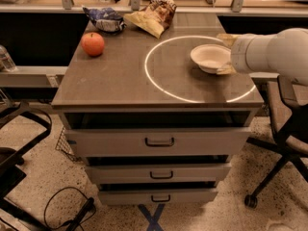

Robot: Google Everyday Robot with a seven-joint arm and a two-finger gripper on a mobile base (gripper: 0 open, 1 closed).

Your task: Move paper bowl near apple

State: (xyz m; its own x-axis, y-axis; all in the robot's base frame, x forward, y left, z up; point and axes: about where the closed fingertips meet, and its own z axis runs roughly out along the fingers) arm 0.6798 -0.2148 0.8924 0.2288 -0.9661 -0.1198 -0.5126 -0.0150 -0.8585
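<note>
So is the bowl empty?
Empty: the paper bowl sits upright, and its pale inside shows nothing in it. The gripper is at its right edge.

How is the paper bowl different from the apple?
The paper bowl is off-white, wide and shallow; the apple is orange-red, smaller and round. The bowl sits at the right inside the light ring, the gripper at its right edge; the apple sits at the left, untouched. Both rest on the cabinet top.
</note>
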